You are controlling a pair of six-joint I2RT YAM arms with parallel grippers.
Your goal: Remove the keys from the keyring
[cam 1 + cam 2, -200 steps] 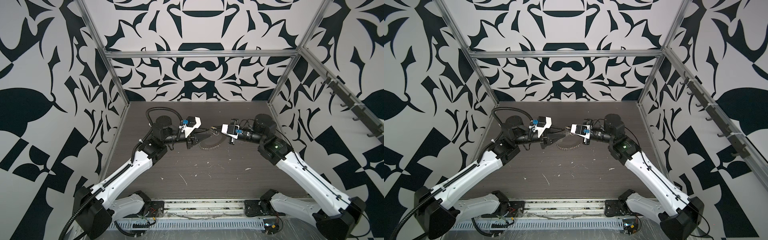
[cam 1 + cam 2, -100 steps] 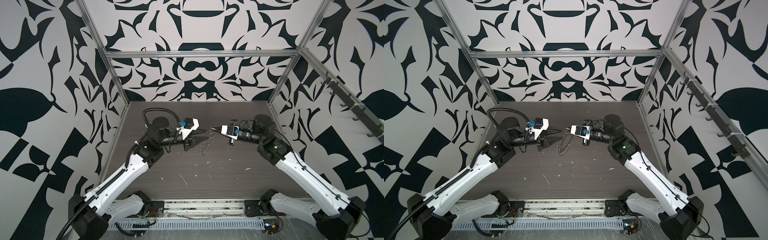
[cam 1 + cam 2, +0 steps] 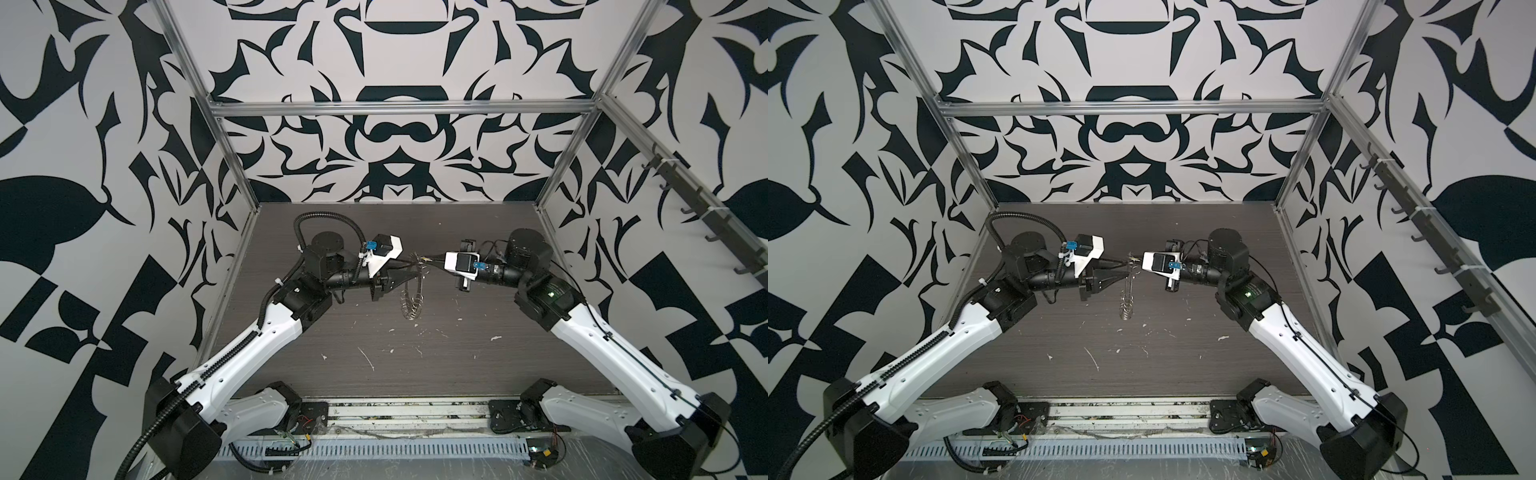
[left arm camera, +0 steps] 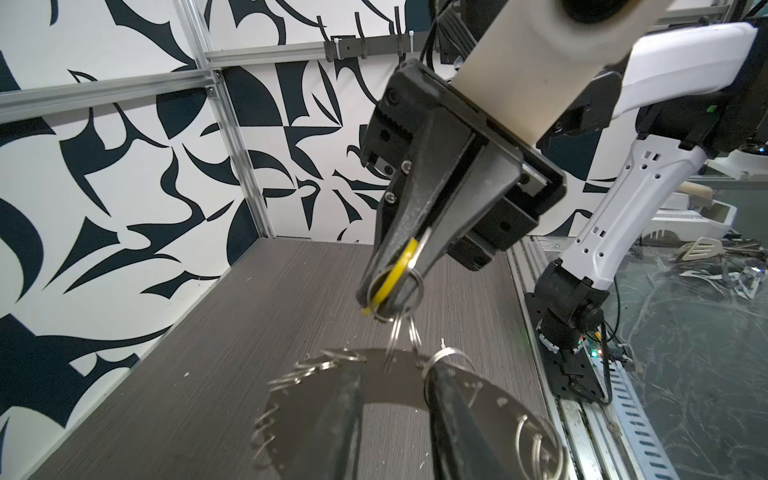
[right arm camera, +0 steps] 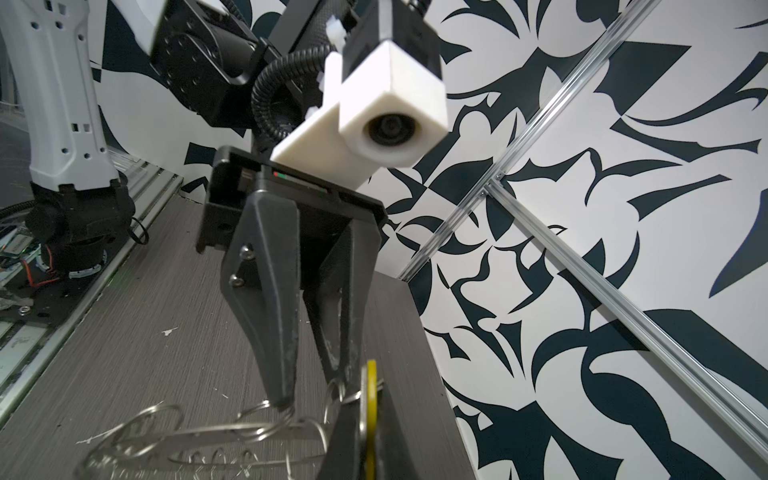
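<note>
table [image 3: 332, 353]: dark wood-grain, walled in by black/white patterned panels
left arm [image 3: 266, 328]: comes in from 8 o'clock in both top views, wrist level, pointing to 3 o'clock
right arm [image 3: 582, 328]: comes in from 4 o'clock, wrist pointing to 9 o'clock, tip to tip with the left one
left gripper [image 3: 409, 269]: mid-table, a bit toward 12 o'clock. Jaws stand apart, clear gap in right wrist view [image 5: 311, 386]; one fingertip [image 5: 282, 390] touches a wire loop of the keyring, nothing clamped
right gripper [image 3: 426, 259]: at 3 o'clock of the left gripper, just beside it. Jaws pressed together, pinching the keys, clear in left wrist view [image 4: 382, 299]
keyring [image 3: 411, 299]: big thin silver hoop fringed with small metal pieces, hangs toward 6 o'clock from the two tips, seen nearly edge-on in both top views [image 3: 1127, 299]; can't tell if its low end touches the table
keys [image 4: 395, 274]: yellow tag, edge-on between right fingers, raised off the table
split ring [image 4: 409, 291]: small, silver, at the tag's end, linked down to the keyring
paint flecks [image 3: 368, 357]: white, scattered at 6 o'clock of the keyring
</note>
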